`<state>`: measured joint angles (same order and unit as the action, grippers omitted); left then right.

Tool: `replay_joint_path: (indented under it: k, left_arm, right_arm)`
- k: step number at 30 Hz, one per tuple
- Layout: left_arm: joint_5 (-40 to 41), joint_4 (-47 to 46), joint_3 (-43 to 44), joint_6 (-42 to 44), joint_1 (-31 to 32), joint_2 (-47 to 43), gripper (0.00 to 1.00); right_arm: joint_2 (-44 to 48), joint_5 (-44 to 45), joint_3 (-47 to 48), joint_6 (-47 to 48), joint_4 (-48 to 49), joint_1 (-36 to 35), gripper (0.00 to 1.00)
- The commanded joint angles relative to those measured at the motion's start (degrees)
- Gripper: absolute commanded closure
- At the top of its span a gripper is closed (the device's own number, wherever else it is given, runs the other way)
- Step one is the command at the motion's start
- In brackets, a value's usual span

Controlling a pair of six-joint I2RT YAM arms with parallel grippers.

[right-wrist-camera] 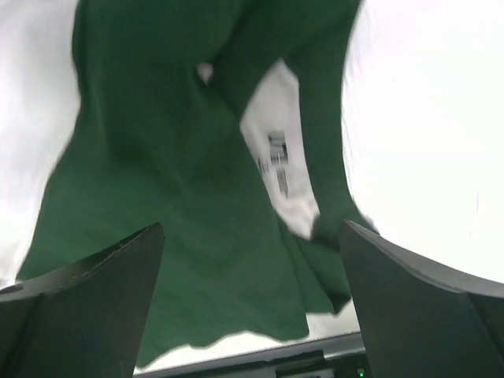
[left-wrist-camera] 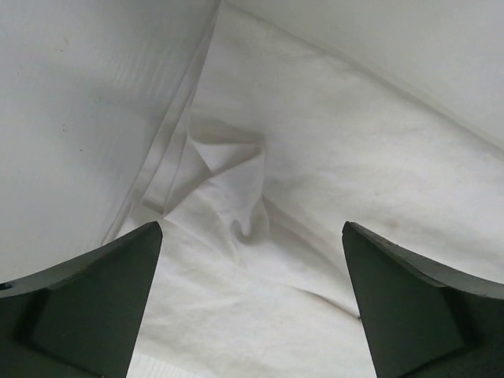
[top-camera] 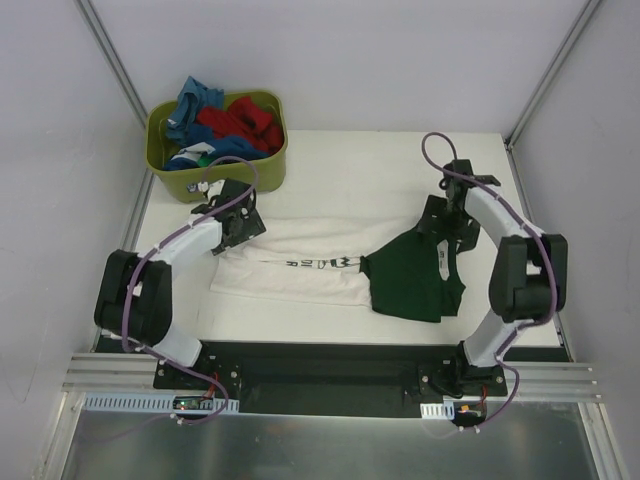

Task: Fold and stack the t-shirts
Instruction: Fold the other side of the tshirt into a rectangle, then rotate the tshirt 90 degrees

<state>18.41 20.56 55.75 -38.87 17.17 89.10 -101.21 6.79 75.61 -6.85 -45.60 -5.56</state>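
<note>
A cream t-shirt [top-camera: 300, 268] with black print lies lengthwise across the table, its dark green sleeves and collar [top-camera: 410, 278] bunched at the right end. My left gripper [top-camera: 243, 226] is open just over the shirt's left end; the left wrist view shows wrinkled cream cloth [left-wrist-camera: 260, 260] between the spread fingers [left-wrist-camera: 94, 291]. My right gripper [top-camera: 447, 232] is open above the green part; the right wrist view shows green cloth [right-wrist-camera: 181, 197] and a white label [right-wrist-camera: 279, 169] below the spread fingers [right-wrist-camera: 409, 307]. Blue, red and green shirts [top-camera: 225, 122] are piled in the tub.
The olive-green plastic tub [top-camera: 216, 172] stands at the back left of the white table [top-camera: 350, 160]. Grey walls close in both sides and the back. The black base rail [top-camera: 330, 362] runs along the near edge.
</note>
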Motion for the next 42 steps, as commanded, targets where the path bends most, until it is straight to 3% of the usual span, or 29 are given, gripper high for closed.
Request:
replay_joint_path:
  k: [1,6,11,20,25,27,28,34,42]
  left_arm:
    - [-3.64,1.06,-1.43,0.64,1.37,-11.29,0.01]
    - [-7.42,-0.24,-1.61,0.64,5.67,-13.08,0.01]
    - [-12.78,-0.78,1.03,1.34,6.03,-4.3,0.01]
    - [-15.94,-2.18,-5.02,0.29,6.3,-0.24,0.01]
    - [-20.96,-2.98,-10.99,-3.4,9.54,-3.14,0.01]
    - [-22.89,-3.5,-12.32,-5.85,12.88,-4.89,0.01]
    - [-24.2,-3.68,-13.72,-7.08,13.93,-5.51,0.01]
    - [-25.62,-8.86,-14.88,-16.4,22.11,-5.52,0.01]
    - [-30.01,-11.33,1.09,-20.98,33.45,8.52,0.01]
  right_arm:
    - [15.92,-1.77,-6.94,-2.37,1.92,-1.29,0.03]
    - [22.54,-6.25,-15.84,-6.32,4.38,-9.71,0.03]
    - [22.9,-13.09,-24.26,-13.27,12.37,-17.89,0.03]
    - [5.07,-15.13,-20.08,-11.87,15.72,-13.35,0.03]
    - [-7.4,-20.75,-5.87,-9.06,14.59,-6.58,0.03]
    - [-15.02,-20.06,2.39,-6.52,7.08,-6.3,0.03]
    - [-17.77,-19.8,12.35,-5.29,4.41,-6.22,0.03]
    - [-39.31,-23.73,43.77,-4.83,-6.42,-6.21,0.03]
    - [-43.02,-29.99,52.96,-12.66,1.13,-6.48,0.03]
